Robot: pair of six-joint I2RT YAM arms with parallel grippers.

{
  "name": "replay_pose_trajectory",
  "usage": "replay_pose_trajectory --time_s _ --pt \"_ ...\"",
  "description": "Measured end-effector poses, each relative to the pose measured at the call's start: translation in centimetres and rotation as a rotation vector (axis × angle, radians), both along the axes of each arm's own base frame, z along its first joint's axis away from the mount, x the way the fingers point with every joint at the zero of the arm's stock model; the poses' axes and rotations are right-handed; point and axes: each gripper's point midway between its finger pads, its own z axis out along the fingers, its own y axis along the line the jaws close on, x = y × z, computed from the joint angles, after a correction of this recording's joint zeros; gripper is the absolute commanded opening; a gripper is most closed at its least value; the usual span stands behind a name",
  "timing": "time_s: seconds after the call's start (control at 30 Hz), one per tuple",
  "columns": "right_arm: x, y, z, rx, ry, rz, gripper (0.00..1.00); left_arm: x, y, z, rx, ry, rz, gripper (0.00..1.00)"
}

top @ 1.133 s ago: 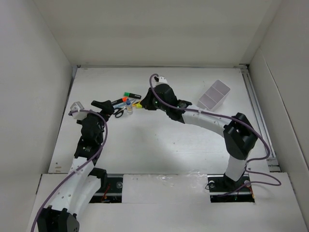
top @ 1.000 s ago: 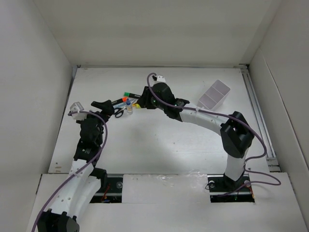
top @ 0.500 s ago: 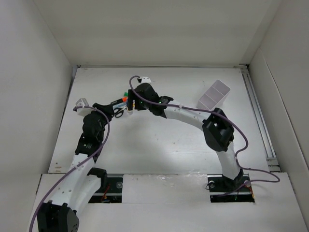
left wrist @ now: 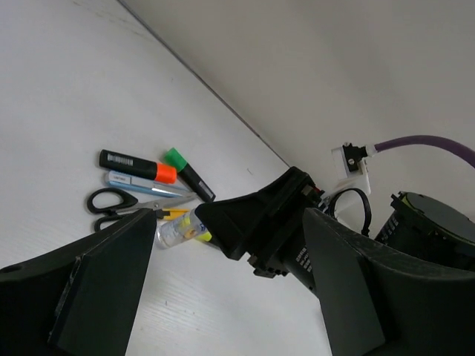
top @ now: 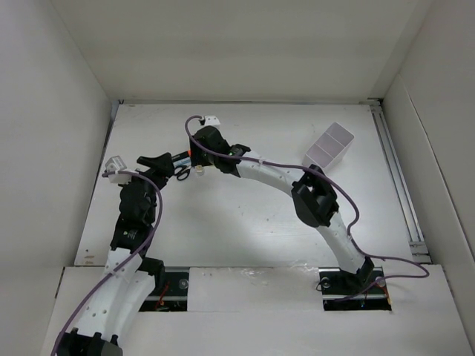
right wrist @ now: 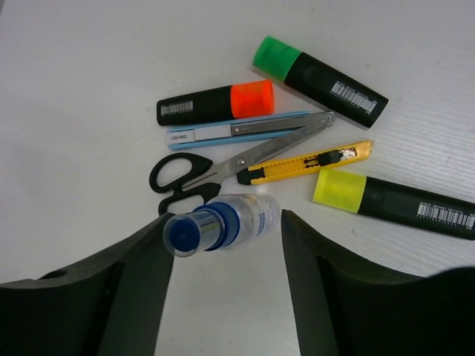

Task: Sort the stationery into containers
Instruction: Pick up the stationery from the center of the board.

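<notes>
Right end effector [right wrist: 226, 245]: fingers apart, poised over the stationery pile; a clear bottle with a blue cap [right wrist: 220, 224] lay across the gap between them, contact not discernible. Left end effector [left wrist: 228, 222]: fingers wide apart, nothing between them, held just beside the pile and facing the right one.

Container: one white translucent box [top: 324, 148], three compartments, each showing only its bare floor. It stood near the far right corner of the bench [top: 245, 215], well apart from the pile.

Stationery, all flat on the far left part of the bench, as the right wrist view showed it:
- black marker with green end [right wrist: 319, 78], at the top of that view;
- orange-and-black marker [right wrist: 215, 104], beside it;
- bluish pen [right wrist: 237, 130], just under the orange one and parallel to it;
- scissors [right wrist: 223, 167], black handles, blades running along the bluish pen;
- yellow cutter [right wrist: 304, 163], touching the scissor blades;
- black marker with yellow cap [right wrist: 393, 200], off to the right side of that view.

Surface and room: plain white bench, boxed in by white walls [top: 245, 44] at left, far and right; a metal rail [top: 397, 178] along the right edge.

Change over the last second: the right arm [top: 315, 200] had stretched further toward the left edge, bringing its end effector from the pile's right side to above it. The box had kept its place.
</notes>
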Motion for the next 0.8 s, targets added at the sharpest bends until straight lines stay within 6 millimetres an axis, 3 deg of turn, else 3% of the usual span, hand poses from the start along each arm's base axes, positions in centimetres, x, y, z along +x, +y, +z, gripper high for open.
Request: replay_pose_trajectory --time_s 0.17,0.2,0.3,0.33,0.43,0.63,0.7,0.8 --pt "0.6 0.0 -0.8 -0.026 -0.003 -0.021 0.49 0.3 -0.5 -0.9 0.005 0.034 -0.025 0.78" --pt "0.7 0.0 -0.8 -0.028 -0.006 -0.024 0.4 0.3 -0.5 -0.9 0.005 0.033 -0.026 0.78" --pt "0.8 -0.2 -0.8 -0.041 -0.016 -0.039 0.26 0.2 -0.7 -0.9 0.004 0.032 -0.034 0.76" --pt "0.9 -0.2 -0.6 -0.042 -0.023 -0.045 0.16 0.2 -0.7 -0.9 0.004 0.032 -0.038 0.76" --pt "0.8 -0.2 -0.5 -0.051 -0.034 -0.056 0.09 0.2 -0.8 -0.8 0.004 0.028 -0.044 0.76" --pt "-0.2 -1.3 -0.2 -0.077 -0.053 -0.09 0.07 0.3 -1.4 -0.3 0.007 0.007 -0.076 0.74" --pt "-0.5 -2.4 1.1 -0.082 -0.064 -0.109 0.07 0.6 -1.9 -0.4 0.012 0.01 -0.1 0.72" --pt "-0.1 -5.3 5.0 -0.053 -0.097 -0.163 0.07 1.1 -2.8 -0.9 0.028 0.021 -0.15 0.72"
